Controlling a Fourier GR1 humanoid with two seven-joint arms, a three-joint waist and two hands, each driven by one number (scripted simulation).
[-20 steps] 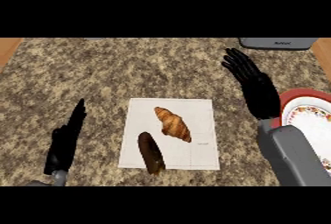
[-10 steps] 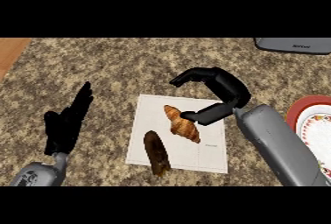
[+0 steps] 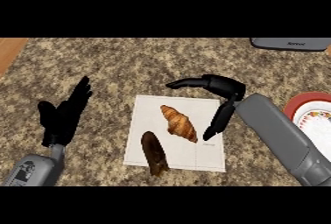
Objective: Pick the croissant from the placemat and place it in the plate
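Observation:
A golden-brown croissant lies on the white placemat, near its middle. My right hand hovers just right of the croissant, fingers stretched left above the mat's top edge and the thumb pointing down near the mat's right side; it holds nothing. The red-rimmed plate shows at the right edge, partly hidden by my right forearm. My left hand rests open at the left, fingers up, apart from the mat.
A dark brown elongated pastry lies on the mat's lower left part, beside the croissant. A grey appliance sits at the counter's far right. The wooden edge shows at the far left.
My right hand has swung from the far right down and left to the croissant's side, its fingers curling. The view has shifted slightly, and the left hand appears higher.

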